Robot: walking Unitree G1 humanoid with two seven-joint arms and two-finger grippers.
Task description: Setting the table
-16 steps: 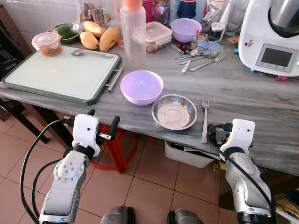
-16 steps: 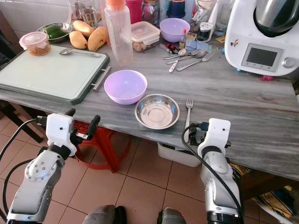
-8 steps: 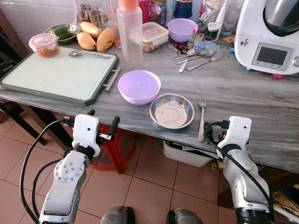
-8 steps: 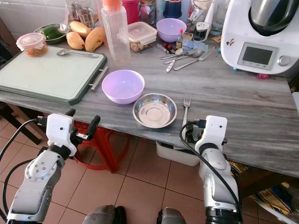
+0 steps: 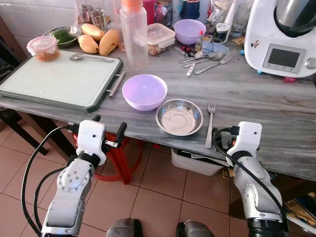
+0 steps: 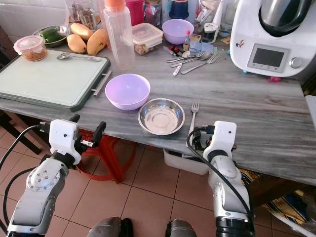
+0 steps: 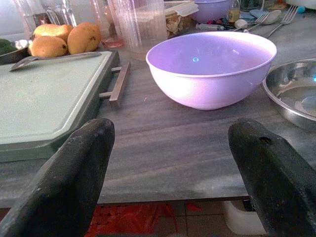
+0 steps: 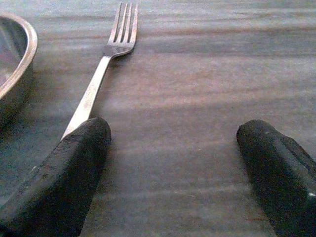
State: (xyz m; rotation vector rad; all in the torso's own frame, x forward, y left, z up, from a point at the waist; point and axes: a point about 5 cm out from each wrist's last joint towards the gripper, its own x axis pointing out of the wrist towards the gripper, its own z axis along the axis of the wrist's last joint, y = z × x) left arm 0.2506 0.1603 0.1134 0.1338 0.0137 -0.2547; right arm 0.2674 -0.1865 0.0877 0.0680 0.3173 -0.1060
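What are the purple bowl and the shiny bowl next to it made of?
The purple bowl looks like plastic: smooth, matte, evenly coloured, with only a soft glow. The shiny bowl looks like stainless steel: silvery, with mirror-like reflections along its rim.

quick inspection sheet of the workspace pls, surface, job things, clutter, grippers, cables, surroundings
surface: grey wood-grain table, no spills seen
job's things: purple bowl, steel bowl and fork in a row near the front edge
clutter: cutting board, mangoes, bottle, loose cutlery, kitchen machine
grippers: left gripper open, just in front of the edge; right gripper open beside the fork handle
cables: black cables along both arms
surroundings: tiled floor, red stool under the table
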